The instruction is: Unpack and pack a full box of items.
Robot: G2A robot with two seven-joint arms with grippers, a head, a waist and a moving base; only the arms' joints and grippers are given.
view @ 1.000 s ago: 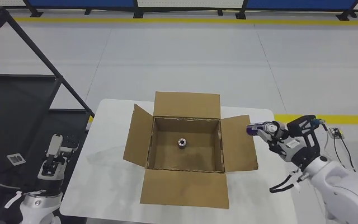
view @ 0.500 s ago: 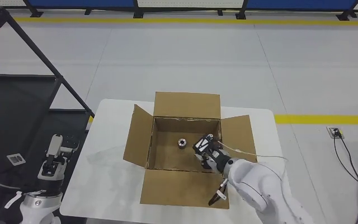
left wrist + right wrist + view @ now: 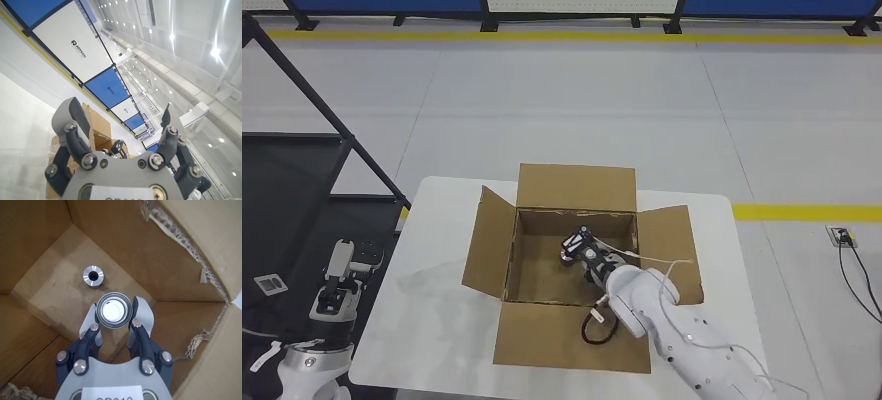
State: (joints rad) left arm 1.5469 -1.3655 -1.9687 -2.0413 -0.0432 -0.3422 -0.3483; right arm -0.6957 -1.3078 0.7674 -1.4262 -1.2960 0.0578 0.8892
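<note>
**Can held inside the box, beside the metal ring**

Right wrist view: the right hand (image 3: 114,306) is closed on an upright round can (image 3: 113,312), one pad against each side of its rim, fingers only as far apart as the can is wide. It is inside the box (image 3: 151,247), low over the floor. Whether the can's base touches the cardboard cannot be told. A short metal ring (image 3: 93,275) stands on the box floor just beside the can, with a gap between them.

Left wrist view: the left hand (image 3: 121,106) is wide open and holds nothing. It points up towards the ceiling, with the box off to one side of it.

Top view: the box sits in the middle of the white surface (image 3: 442,300) with all four flaps folded out. The right arm reaches in over the near edge, and the left arm is off the surface's edge, well apart from the box.

With so little in the box, I judge this to be a placement in the packing half, though a lift-out is possible. If so, the next move calls for lowering the can until it stands, opening the fingers, and rising straight up clear of the ring.
</note>
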